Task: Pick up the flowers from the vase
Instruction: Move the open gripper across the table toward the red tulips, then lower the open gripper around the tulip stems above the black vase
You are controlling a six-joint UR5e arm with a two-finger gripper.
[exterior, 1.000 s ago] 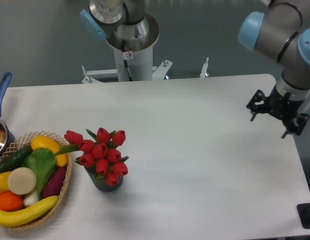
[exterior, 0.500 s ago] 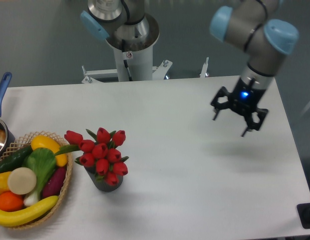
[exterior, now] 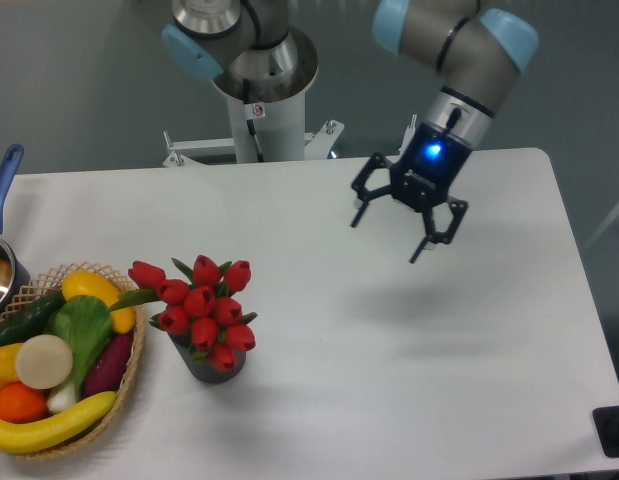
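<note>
Red tulip flowers [exterior: 201,305] stood bunched in the dark grey vase [exterior: 211,362] at the white table's [exterior: 389,400] front left, just beside a wicker basket [exterior: 129,385] of produce. The gripper [exterior: 404,227] hung well apart to the right, fingers spread and empty — the approach stage, by every sign. The next move called for crossing to the bunch and descending over it — clear of the basket.

One vase [exterior: 208,362] at near left, one bunch of flowers [exterior: 198,306] with roughly ten red buds, one wicker basket [exterior: 127,375] of about eight fruits and vegetables, one pan [exterior: 3,215] at far left, one gripper [exterior: 387,238]
</note>
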